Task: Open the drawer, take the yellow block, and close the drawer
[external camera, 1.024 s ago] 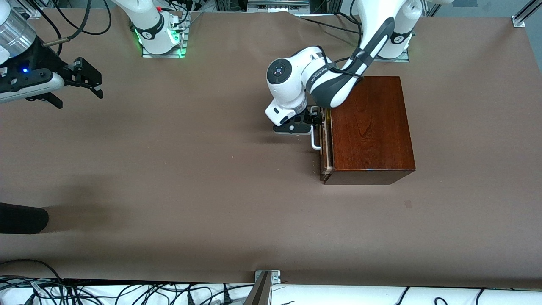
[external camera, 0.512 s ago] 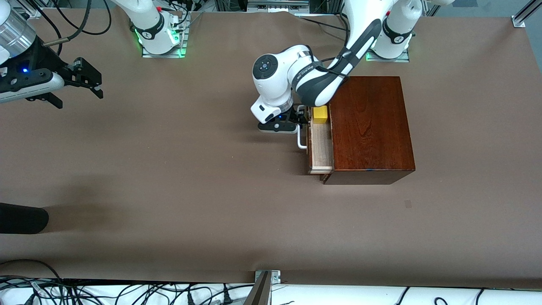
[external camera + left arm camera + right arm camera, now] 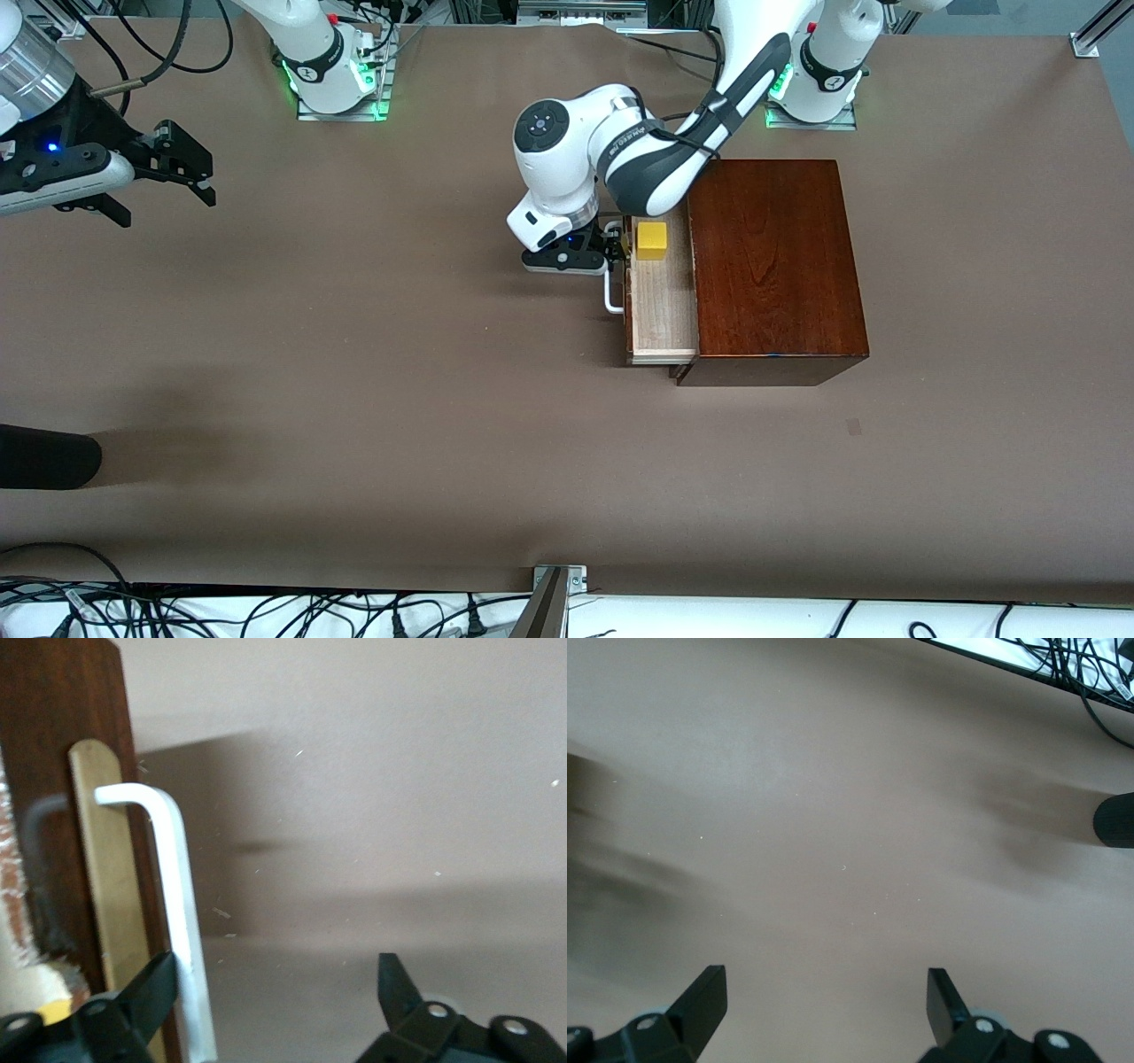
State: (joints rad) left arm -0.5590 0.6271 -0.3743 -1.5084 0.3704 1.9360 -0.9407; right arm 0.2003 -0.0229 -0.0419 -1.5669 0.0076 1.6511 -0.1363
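With the drawer (image 3: 660,306) extended toward the right arm's end, I see the left gripper (image 3: 614,249) spread wide at its handle (image 3: 182,921), gripping nothing; yellow block (image 3: 652,240) inside; right gripper (image 3: 168,173) waits, spread, empty.

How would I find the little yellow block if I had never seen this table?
Look for the big reddish-brown wooden box on the brown table. Its drawer is pulled out, pale wood inside. The yellow block sits in it beside the left gripper, the only bright yellow thing.
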